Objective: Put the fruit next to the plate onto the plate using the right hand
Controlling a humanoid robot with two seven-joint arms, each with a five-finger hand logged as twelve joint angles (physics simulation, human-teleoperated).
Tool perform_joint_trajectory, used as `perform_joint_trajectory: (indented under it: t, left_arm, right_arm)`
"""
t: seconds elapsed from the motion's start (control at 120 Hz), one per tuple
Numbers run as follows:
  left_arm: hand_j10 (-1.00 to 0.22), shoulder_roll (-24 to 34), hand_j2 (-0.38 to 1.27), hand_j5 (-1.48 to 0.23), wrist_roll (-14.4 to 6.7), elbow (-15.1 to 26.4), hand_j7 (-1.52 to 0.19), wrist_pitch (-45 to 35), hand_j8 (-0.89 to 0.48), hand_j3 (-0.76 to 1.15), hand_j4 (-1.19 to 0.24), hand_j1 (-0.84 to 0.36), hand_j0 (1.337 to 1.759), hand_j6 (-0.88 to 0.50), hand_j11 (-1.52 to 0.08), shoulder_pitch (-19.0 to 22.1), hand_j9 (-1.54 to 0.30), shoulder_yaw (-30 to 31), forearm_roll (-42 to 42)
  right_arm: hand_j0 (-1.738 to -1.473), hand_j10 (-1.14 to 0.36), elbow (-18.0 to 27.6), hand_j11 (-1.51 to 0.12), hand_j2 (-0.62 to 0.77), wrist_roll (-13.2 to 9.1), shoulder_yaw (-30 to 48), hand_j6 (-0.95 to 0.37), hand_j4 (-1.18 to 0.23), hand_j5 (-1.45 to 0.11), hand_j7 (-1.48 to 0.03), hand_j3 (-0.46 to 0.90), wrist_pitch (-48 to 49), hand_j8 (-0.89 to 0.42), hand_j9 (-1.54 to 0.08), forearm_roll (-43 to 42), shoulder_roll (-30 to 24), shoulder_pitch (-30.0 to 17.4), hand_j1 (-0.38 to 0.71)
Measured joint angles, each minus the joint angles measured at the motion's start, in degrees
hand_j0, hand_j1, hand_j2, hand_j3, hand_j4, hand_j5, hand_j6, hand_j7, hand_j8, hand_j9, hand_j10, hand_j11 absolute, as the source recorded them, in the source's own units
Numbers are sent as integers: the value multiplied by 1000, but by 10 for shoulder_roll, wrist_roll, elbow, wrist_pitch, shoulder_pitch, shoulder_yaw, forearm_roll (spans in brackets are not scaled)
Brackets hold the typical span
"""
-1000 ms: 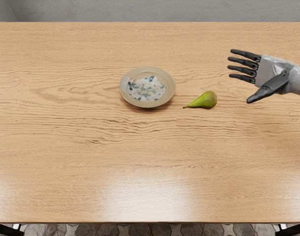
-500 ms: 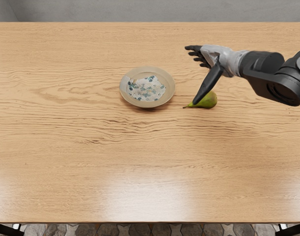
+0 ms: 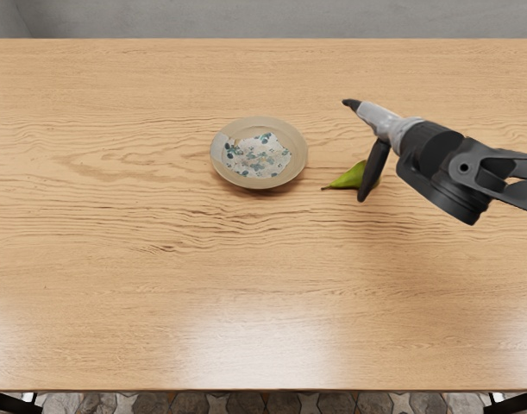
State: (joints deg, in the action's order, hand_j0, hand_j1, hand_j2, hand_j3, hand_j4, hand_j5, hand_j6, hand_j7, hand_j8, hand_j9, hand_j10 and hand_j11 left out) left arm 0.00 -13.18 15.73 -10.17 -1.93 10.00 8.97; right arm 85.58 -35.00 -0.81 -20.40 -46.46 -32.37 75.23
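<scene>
Bearing pear (image 3: 348,178), wooden table (image 3: 159,285), grey wall (image 3: 246,17) behind

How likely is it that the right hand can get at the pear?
Very likely, yes: the right hand hangs right at the pear, open, and nothing stands between them; the plate sits apart.

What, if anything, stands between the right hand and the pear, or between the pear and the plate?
Nothing visible. The right hand hangs over the wide end of the pear, hiding it, and only bare table lies between the pear's stem and the plate.
</scene>
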Motion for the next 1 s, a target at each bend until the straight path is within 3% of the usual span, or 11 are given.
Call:
perform_joint_trajectory:
  t: [0.225, 0.533, 0.733, 1.0]
  left_arm:
    - [-21, 0, 4, -27, 0, 0, -27, 0, -21, 0, -21, 324, 1658, -21, -27, 0, -27, 0, 0]
    - [-21, 0, 4, -27, 0, 0, -27, 0, -21, 0, -21, 324, 1658, -21, -27, 0, -27, 0, 0]
    - [-21, 0, 4, -27, 0, 0, -27, 0, -21, 0, -21, 324, 1658, -21, -27, 0, -27, 0, 0]
    - [-21, 0, 4, -27, 0, 0, -27, 0, -21, 0, -21, 324, 1658, -21, -27, 0, -27, 0, 0]
  right_arm:
    - [-1658, -2, -30, 0, 2, 0, -20, -3, -2, 0, 0, 0, -67, -2, 0, -31, 16, -17, -349]
    - [-1658, -18, -137, -21, -1, 0, -22, -19, -18, -21, -21, 0, -74, -18, -21, -46, 95, -45, -331]
    - [-1658, -90, -194, -115, -16, 0, -22, -92, -90, -115, -115, 0, -60, -91, -115, -46, 131, -52, -244]
    - [-1658, -201, -226, -259, -38, 0, -22, -202, -201, -259, -259, 0, -49, -202, -259, -46, 147, -65, -111]
